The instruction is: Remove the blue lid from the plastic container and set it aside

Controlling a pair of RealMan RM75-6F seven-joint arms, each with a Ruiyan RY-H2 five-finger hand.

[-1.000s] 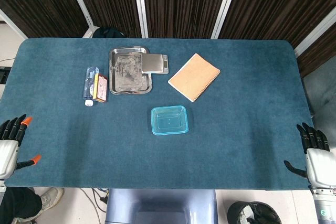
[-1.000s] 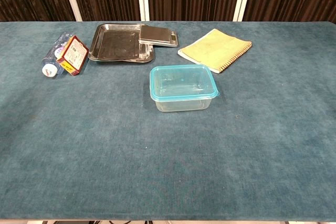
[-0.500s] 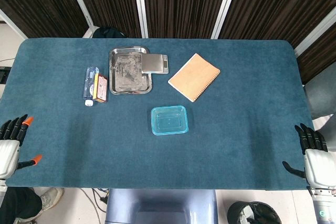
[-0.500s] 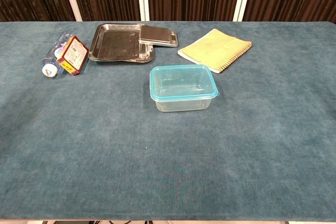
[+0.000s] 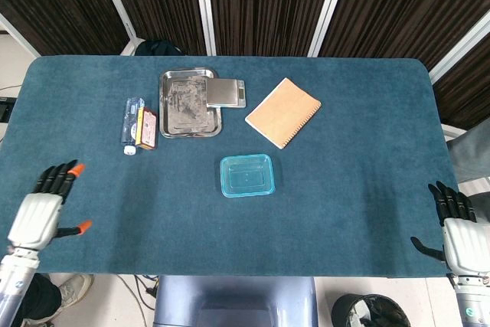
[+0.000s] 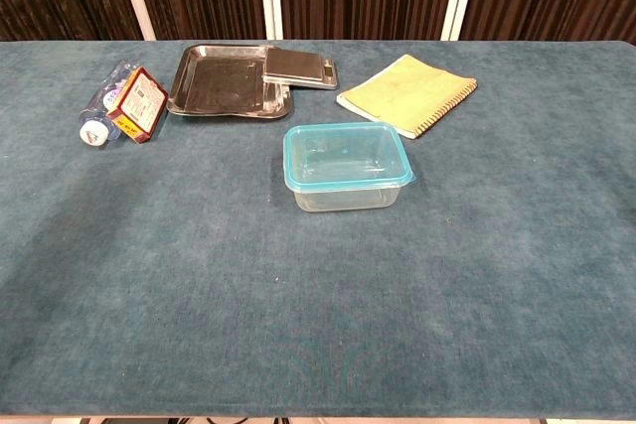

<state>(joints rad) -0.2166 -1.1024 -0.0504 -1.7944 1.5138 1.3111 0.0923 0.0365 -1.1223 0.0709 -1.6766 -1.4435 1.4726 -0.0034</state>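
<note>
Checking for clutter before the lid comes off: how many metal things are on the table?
2, touching: a steel tray at the far left-centre, and a small scale resting on its right edge. Nothing seems hidden.

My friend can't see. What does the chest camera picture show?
A clear plastic container with its blue lid on sits mid-table. Behind it lie a metal tray, a yellow spiral notebook and a small bottle.

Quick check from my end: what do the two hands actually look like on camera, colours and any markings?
In the head view, the left hand has a pale grey back, black fingers and orange fingertips. The right hand has the same grey back and black fingers, with no orange showing, plus a small teal mark near the wrist. Neither shows in the chest view.
</note>
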